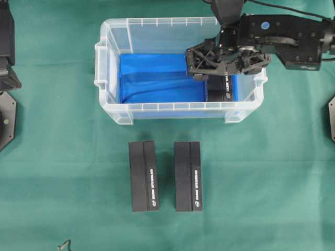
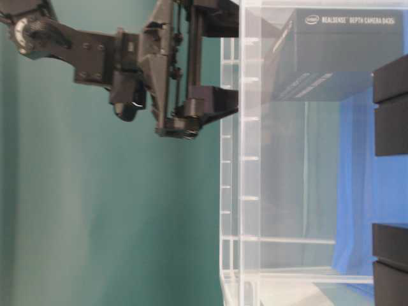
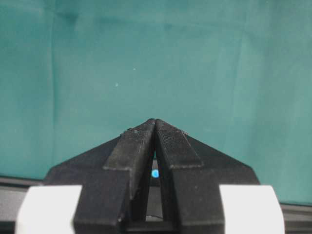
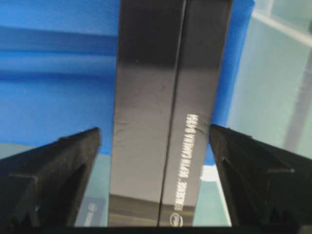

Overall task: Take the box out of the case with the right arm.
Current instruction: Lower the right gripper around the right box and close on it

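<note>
The clear case (image 1: pixel 112 63) sits on the far part of the green tabletop (image 1: pixel 63 172), blue lining on its floor; one black box (image 4: pixel 168 112) stands in its right end, near the right wall; two more black boxes (image 1: pixel 143 175) (image 1: pixel 188 175) lie outside on the tabletop, near side; my right fingers (image 4: pixel 73 165) are spread wide and grip nothing, one either side of the box, gaps showing; my left fingers (image 3: pixel 139 151) are pressed together, empty, over bare tabletop.

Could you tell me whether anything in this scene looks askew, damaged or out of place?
Nothing stands out. The two black boxes lie parallel on the green cloth, and the case sits square and intact.
</note>
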Action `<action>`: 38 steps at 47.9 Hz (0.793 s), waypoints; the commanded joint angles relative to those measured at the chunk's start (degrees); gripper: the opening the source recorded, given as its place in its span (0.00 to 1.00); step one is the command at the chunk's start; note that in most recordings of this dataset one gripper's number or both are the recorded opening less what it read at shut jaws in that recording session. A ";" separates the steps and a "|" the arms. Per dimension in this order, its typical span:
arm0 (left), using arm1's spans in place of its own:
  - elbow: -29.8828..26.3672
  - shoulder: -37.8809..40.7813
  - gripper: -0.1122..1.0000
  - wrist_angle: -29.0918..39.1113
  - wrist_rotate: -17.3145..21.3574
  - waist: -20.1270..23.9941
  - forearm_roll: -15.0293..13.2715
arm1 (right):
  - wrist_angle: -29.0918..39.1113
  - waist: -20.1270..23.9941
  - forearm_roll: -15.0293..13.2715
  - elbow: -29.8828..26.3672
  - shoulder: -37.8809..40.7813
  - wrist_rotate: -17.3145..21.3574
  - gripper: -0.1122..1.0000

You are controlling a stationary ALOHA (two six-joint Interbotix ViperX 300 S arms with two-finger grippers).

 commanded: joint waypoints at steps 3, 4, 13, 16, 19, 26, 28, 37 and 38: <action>-1.23 0.18 0.10 -0.35 0.09 0.18 0.09 | -0.44 -0.18 0.44 -0.35 0.18 -0.09 0.91; -1.23 0.18 0.10 -0.35 0.09 0.18 0.09 | -0.53 -0.18 0.44 -0.26 0.35 -0.09 0.91; -1.32 0.26 0.10 -0.35 0.00 0.18 0.09 | -0.70 -0.18 1.32 0.53 1.14 0.00 0.91; -1.32 0.26 0.10 -0.35 -0.09 0.09 0.09 | -1.05 -0.18 1.58 0.88 1.23 0.09 0.91; -1.32 0.26 0.10 -0.35 -0.09 0.18 0.09 | -1.49 -0.18 1.85 1.14 1.23 0.09 0.91; -1.32 0.26 0.10 -0.35 -0.09 0.18 0.09 | -2.29 -0.18 2.02 1.32 1.23 0.09 0.91; -1.23 0.26 0.10 -0.35 -0.09 0.18 0.09 | -2.29 -0.18 2.11 1.32 1.32 0.18 0.91; -1.23 0.26 0.10 -0.35 0.00 0.18 0.09 | -2.11 -0.44 2.11 1.32 1.32 0.79 0.90; -1.32 0.26 0.10 -0.35 -0.09 0.18 0.09 | -2.02 -0.44 2.11 1.32 1.32 0.97 0.89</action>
